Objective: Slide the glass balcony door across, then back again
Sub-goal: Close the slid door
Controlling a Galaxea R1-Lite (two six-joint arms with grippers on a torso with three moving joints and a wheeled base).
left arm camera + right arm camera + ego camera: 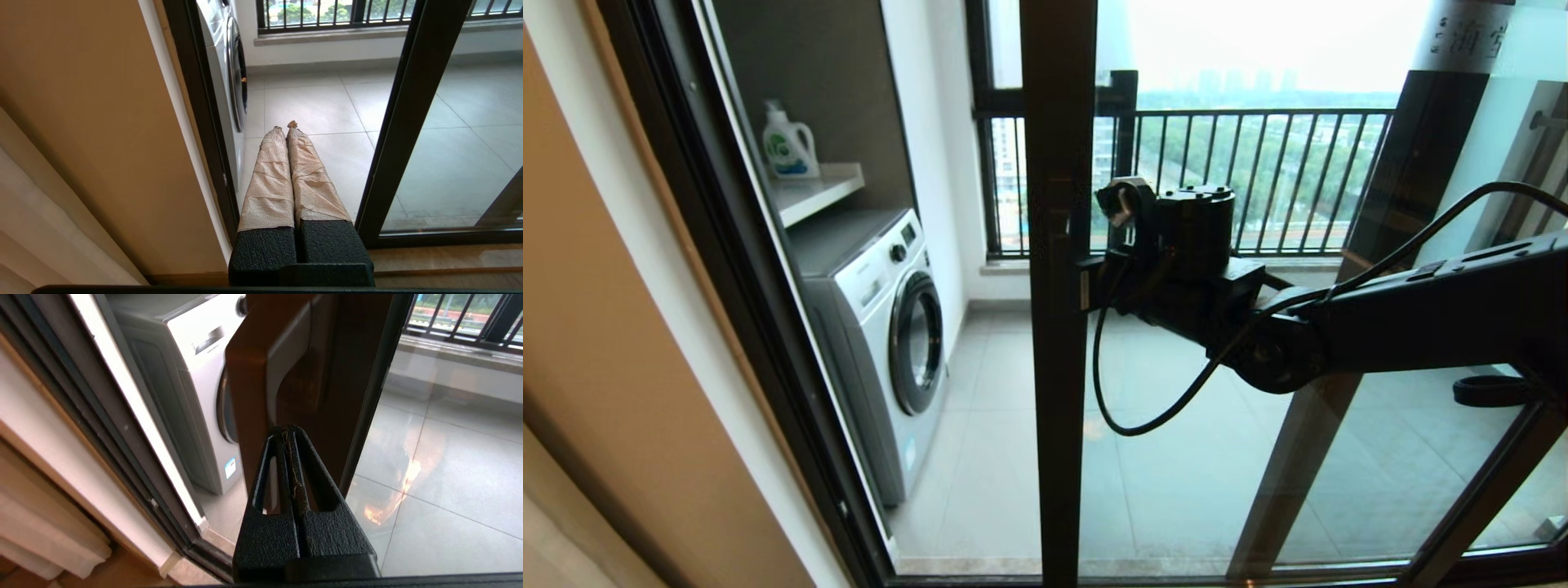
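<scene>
The glass balcony door (pixel 1058 392) stands part-way across, its dark brown upright in the middle of the head view with clear glass to its right and an open gap to its left. A frosted strip with Chinese characters (pixel 1470 37) shows at the upper right. My right gripper (pixel 1086 282) reaches in from the right at handle height. In the right wrist view it (pixel 288 430) is shut, tips against the brown frame (pixel 249 416) just below the bar handle (pixel 286 363), nothing between the fingers. My left gripper (pixel 285 127) is shut, held low, pointing through the gap beside the door's upright (pixel 408 122).
Through the gap stand a white washing machine (pixel 882 327) and a shelf with a detergent bottle (pixel 788 143). The fixed dark door jamb (pixel 727 245) and beige wall (pixel 605 327) are at the left. A balcony railing (pixel 1258 171) lies beyond the glass. A cable loop (pixel 1143 408) hangs from my right arm.
</scene>
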